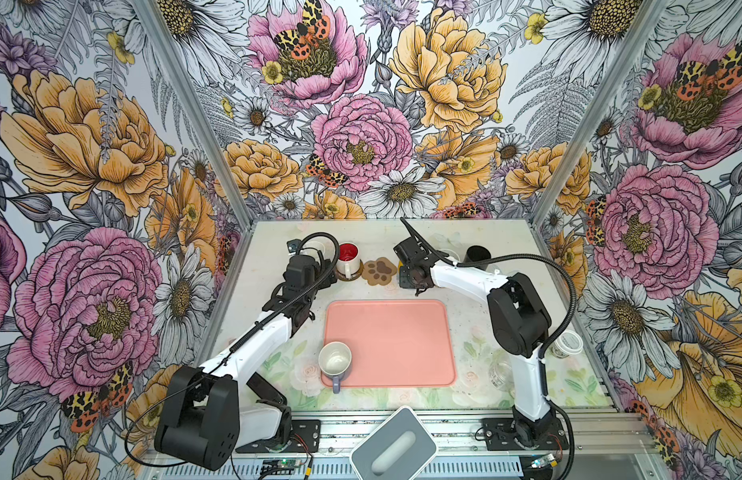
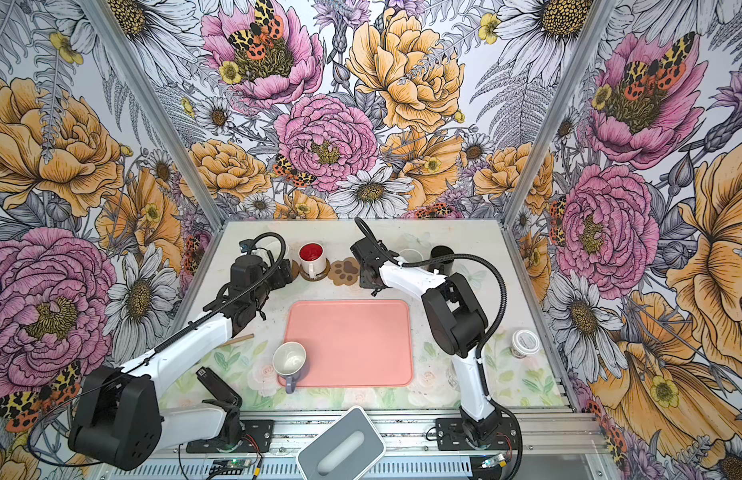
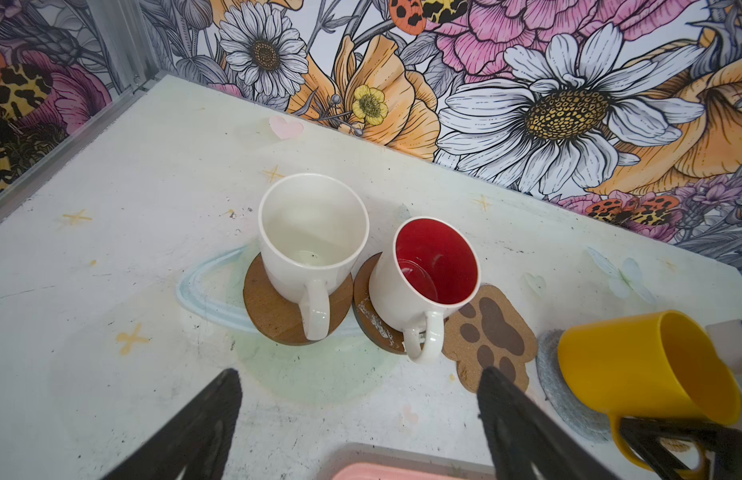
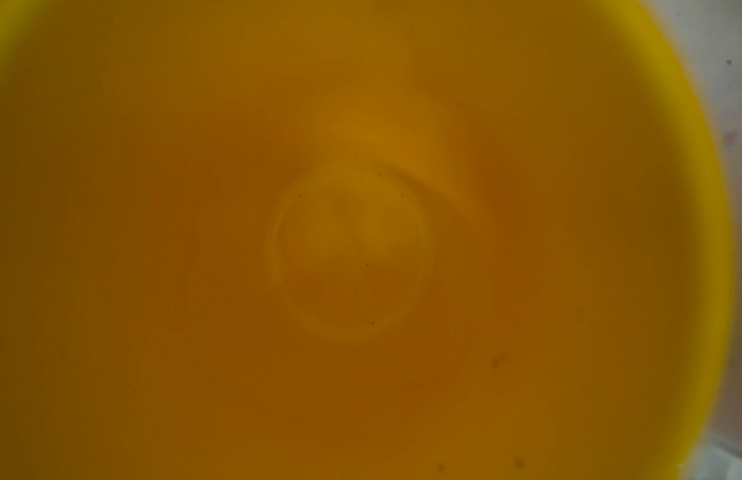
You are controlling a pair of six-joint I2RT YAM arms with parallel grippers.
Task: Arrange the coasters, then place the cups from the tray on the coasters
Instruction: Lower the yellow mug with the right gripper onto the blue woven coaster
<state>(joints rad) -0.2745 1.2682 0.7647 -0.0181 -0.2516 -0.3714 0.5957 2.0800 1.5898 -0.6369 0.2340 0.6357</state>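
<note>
Your left gripper (image 3: 352,419) stands wide open and holds nothing. Its black fingers (image 3: 195,424) hang over bare tabletop (image 3: 91,291), just short of the row of mugs.

Your right gripper (image 3: 668,436) is nearly closed, pinching the handle of the glossy yellow handled mug (image 3: 647,370). That mug is tipped over a grey-blue felt round coaster (image 3: 554,386). You cannot tell whether its base touches the felt. The right wrist view shows only its blurred yellow inside (image 4: 352,249).

In both top views the row lies at 12 o'clock from the tray. From the grey coaster toward 9 o'clock comes:
- a tan paw-print coaster (image 3: 494,332) with brown pads, bare
- a white mug with red inside (image 3: 427,278), set off-centre on a glossy brown disc coaster (image 3: 373,320)
- a plain white mug (image 3: 313,241), on a second brown disc coaster (image 3: 269,307)

Toward 3 o'clock from the yellow mug stand a pale mug (image 1: 448,252), mostly hidden by the right arm, and a black mug (image 1: 477,254). What they rest on is hidden.

The large salmon-pink rectangular tray (image 1: 390,332) lies mid-table. At its 7 o'clock corner a lavender mug with white inside (image 1: 335,361) stands upright, its handle pointing to 6 o'clock past the rim.

At 3 o'clock from the tray is a white lidded tub (image 1: 568,343); the print on its label is too small to read. At 4 o'clock a clear glass jar (image 1: 500,374) shows beside the right arm.
</note>
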